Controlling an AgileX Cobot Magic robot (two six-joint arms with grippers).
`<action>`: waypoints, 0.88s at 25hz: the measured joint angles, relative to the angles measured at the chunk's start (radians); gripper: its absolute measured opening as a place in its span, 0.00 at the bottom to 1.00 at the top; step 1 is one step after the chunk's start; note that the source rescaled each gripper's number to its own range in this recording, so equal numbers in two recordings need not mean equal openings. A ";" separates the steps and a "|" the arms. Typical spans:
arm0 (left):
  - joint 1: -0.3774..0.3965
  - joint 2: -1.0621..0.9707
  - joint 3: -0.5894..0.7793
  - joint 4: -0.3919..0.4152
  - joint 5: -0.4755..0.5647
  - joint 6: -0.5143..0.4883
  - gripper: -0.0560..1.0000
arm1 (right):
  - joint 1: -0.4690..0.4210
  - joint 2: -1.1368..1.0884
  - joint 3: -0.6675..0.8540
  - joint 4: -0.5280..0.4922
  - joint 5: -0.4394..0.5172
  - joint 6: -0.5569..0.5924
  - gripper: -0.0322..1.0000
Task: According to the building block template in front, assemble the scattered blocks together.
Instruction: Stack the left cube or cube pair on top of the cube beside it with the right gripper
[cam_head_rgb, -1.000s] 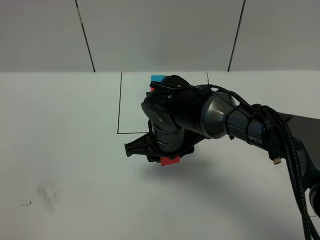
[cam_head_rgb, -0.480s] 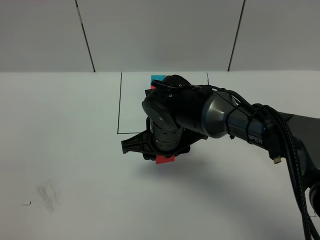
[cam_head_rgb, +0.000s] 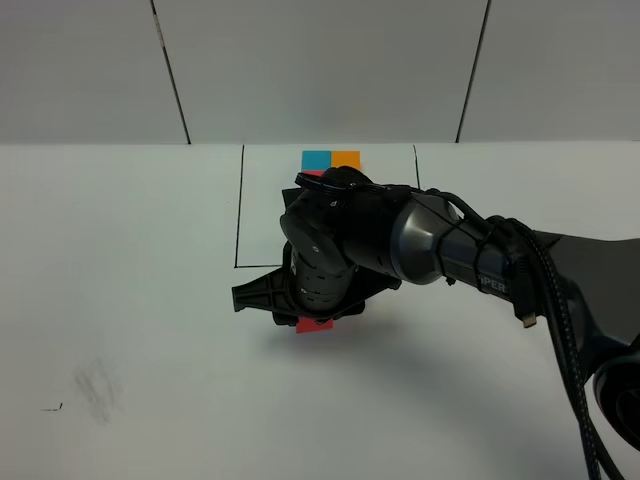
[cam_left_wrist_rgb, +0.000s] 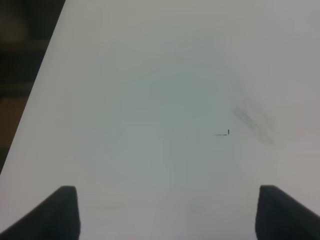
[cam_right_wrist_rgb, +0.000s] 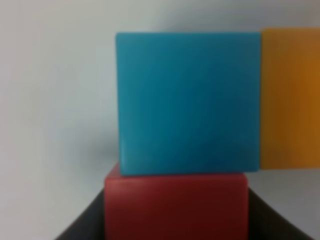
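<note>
The right gripper (cam_head_rgb: 313, 318) is reaching across the white table (cam_head_rgb: 130, 300), pinching one red cube (cam_head_rgb: 314, 325); one blue cube (cam_right_wrist_rgb: 189, 102) and one orange cube (cam_right_wrist_rgb: 290, 97) are sitting flush against each other. The framed template (cam_head_rgb: 331, 160) is lying beyond. The left gripper (cam_left_wrist_rgb: 167, 212) is hovering spread wide, holding nothing. The arm's lettering is reading "PER".
</note>
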 joint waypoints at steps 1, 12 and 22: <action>0.000 0.000 0.000 0.000 0.000 0.000 0.60 | 0.000 0.000 0.000 0.000 -0.007 0.000 0.03; 0.000 0.000 0.000 0.000 0.000 0.000 0.60 | 0.000 0.060 0.000 0.041 -0.021 -0.038 0.03; 0.000 0.000 0.000 0.000 0.000 0.000 0.60 | 0.000 0.060 0.000 0.047 -0.079 -0.054 0.03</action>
